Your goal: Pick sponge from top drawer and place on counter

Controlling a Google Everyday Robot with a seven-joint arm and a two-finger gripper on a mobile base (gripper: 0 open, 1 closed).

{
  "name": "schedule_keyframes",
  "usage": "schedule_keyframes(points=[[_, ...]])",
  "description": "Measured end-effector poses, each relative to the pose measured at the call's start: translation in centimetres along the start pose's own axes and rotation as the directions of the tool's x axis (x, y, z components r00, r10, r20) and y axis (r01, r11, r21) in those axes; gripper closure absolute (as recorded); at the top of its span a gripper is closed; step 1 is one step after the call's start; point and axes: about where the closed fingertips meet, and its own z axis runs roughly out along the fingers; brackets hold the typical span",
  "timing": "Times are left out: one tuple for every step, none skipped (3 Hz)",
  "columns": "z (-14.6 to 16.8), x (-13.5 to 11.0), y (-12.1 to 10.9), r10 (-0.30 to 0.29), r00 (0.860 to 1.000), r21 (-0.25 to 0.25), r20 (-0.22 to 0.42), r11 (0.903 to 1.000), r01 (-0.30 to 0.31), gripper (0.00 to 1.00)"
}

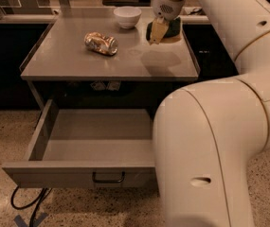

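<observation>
Sponge (176,27): held above the back right of the desk (73,63), near the right rim; dark green face up, yellow layer showing below it.
End effector (156,36): hangs over the back right of the desk, directly in front of the sponge and overlapping its left edge in this view; it is closed, gripping the sponge.
Top drawer (54,174): pulled out under the desk, dark bar handle (108,178) at the middle of the front panel.
Crushed can (101,43): on its side, left of centre on the desk, well apart from the sponge.
White bowl (127,16): upright at the back edge, between can and sponge.
Arm (220,141): white, fills the right foreground, covers the drawer's right end.
Cable (25,205): on the speckled floor below the drawer's left corner.
</observation>
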Motion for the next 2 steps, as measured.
schedule_keyframes(points=[[2.1,2.4,-1.0,0.039,0.999,-0.023,0.016,0.999,-0.038,1.0],[7.2,2.1,-1.0,0.03,0.998,-0.089,0.051,0.9957,-0.025,1.0]])
